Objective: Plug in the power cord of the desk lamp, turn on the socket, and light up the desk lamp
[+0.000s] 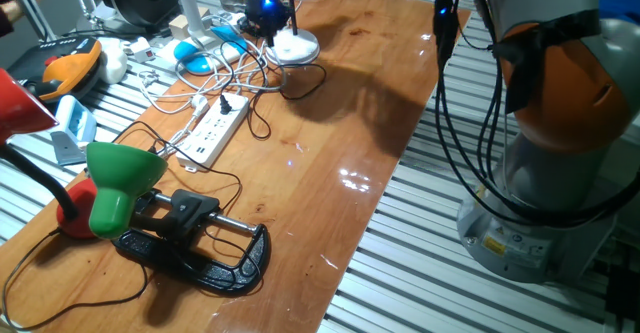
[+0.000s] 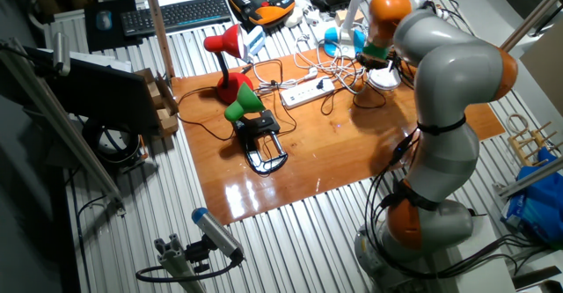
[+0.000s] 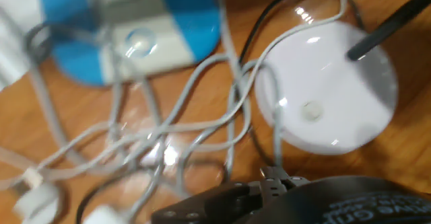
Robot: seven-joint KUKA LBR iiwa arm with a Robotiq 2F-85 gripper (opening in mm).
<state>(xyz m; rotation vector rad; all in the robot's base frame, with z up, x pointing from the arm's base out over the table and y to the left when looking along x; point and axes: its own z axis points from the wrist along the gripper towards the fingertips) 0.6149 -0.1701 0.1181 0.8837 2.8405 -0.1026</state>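
So the wooden surface (image 1: 330, 103) is pretty cluttered. The KUKA arm (image 2: 449, 91) reaches over to the far end, with the end effector (image 1: 268, 3) hanging right above the desk lamp (image 1: 297, 46), whose round white base sits in a tangle of white cables (image 1: 215, 68). The fingers are fully shut, with nothing between them. The black clamp (image 1: 200, 248) with the green-shaded lamp (image 1: 118, 183) sits at the near end, well apart. The socket (image 1: 214, 131) lies mid-surface, between the two. The thin black power cord (image 1: 300, 81) loops just beside the base. The hand view is blurry, mostly base and cables.
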